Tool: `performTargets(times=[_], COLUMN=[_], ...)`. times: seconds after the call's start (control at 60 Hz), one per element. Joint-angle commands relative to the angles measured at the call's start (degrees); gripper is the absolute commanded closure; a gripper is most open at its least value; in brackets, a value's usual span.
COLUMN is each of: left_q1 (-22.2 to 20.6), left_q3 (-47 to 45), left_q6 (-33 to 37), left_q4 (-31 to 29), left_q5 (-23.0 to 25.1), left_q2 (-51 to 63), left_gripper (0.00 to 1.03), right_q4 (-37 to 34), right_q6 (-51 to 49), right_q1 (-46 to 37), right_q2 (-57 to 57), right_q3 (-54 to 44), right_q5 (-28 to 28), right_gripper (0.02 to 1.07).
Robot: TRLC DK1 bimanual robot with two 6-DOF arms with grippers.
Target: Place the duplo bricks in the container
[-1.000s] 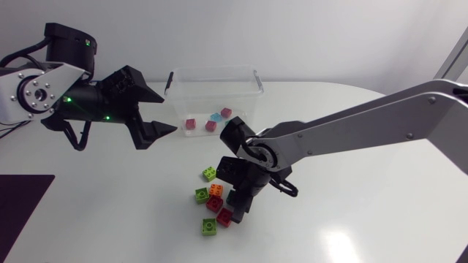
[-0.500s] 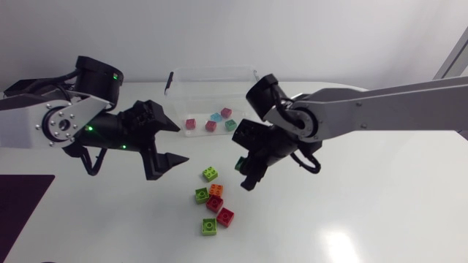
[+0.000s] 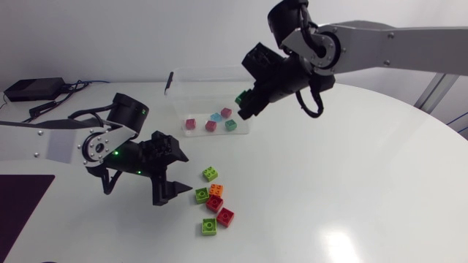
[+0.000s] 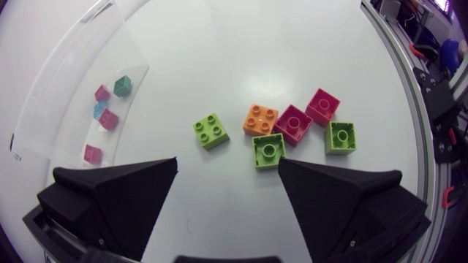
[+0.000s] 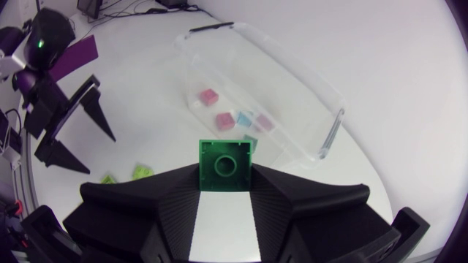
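My right gripper (image 3: 244,100) hangs over the front right corner of the clear container (image 3: 178,93), shut on a dark green brick (image 3: 239,99). In the right wrist view that green brick (image 5: 225,166) sits between the fingers, with the container (image 5: 322,98) ahead and below. Several small bricks lie inside: pink (image 3: 190,124), blue (image 3: 216,116), green (image 3: 231,125). My left gripper (image 3: 176,174) stands open just left of the loose pile. The left wrist view shows a lime brick (image 4: 210,131), an orange one (image 4: 261,120) and a green one (image 4: 268,150) ahead of the open left gripper (image 4: 228,164).
More loose bricks lie in the pile: red (image 3: 214,203), magenta-red (image 3: 225,216), lime (image 3: 209,227). A dark mat (image 3: 18,201) lies at the table's left front edge. White tabletop stretches right of the pile.
My right arm has lifted the green brick from the pile and carried it up and back to the container. My left arm has swung from beside the container down to the pile.
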Motion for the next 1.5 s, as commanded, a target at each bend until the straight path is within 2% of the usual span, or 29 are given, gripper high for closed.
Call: performTargets(times=[0.0,0.15,0.267,0.75,0.783,0.883,1.167,1.483], left_q1=[-0.9,-1.8,-1.8,-3.3,-3.4,-4.0,-6.2,-6.7], left_q3=[-1.6,-2.2,-2.3,-3.1,-3.1,-2.9,-1.8,1.1], left_q6=[2.5,3.4,4.0,4.8,4.7,4.5,3.5,1.3], left_q4=[0.3,0.3,0.3,0.2,0.2,0.2,0.5,1.3], left_q5=[-0.1,0.0,0.1,0.1,0.1,0.1,-0.5,-1.8], left_q2=[1.9,2.6,3.3,4.8,5.1,6.3,8.0,12.3], left_gripper=[0.07,0.08,0.1,0.1,0.1,0.1,0.15,0.21], right_q4=[0.4,0.4,0.4,-1.3,-1.7,-1.9,-1.1,4.2], right_q6=[1.5,2.3,2.8,3.1,3.1,2.9,2.9,2.7], right_q1=[-1.2,-2.6,-3.4,-6.4,-6.4,-6.4,-6.7,-6.2], right_q2=[4.2,9.9,12.9,24.3,25.1,26.4,22.6,8.0], right_q3=[4.6,11.6,15.3,29.7,30.5,31.5,28.6,9.4], right_q5=[-0.5,-0.8,-1.2,-2.2,-2.2,-2.1,-2.2,-2.6], right_gripper=[0.78,0.78,0.78,0.76,0.67,0.06,0.06,0.06])
